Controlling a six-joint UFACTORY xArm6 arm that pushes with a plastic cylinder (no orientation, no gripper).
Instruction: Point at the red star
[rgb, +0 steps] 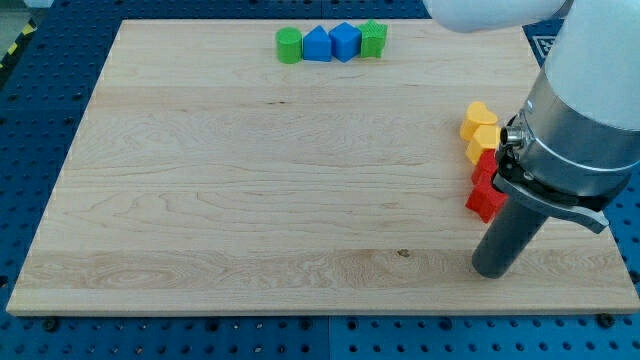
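Observation:
My tip rests on the wooden board near the view's lower right. Just above and left of it are two red blocks in a column: a lower one, star-like, close to the rod, and an upper one partly hidden by the arm. The tip stands a short way below the lower red block, not touching it. Above the red blocks sit two yellow blocks, one above the other.
At the view's top centre is a row of blocks: a green cylinder, a blue block, a blue cube and a green star-like block. The arm's grey body covers the board's right edge.

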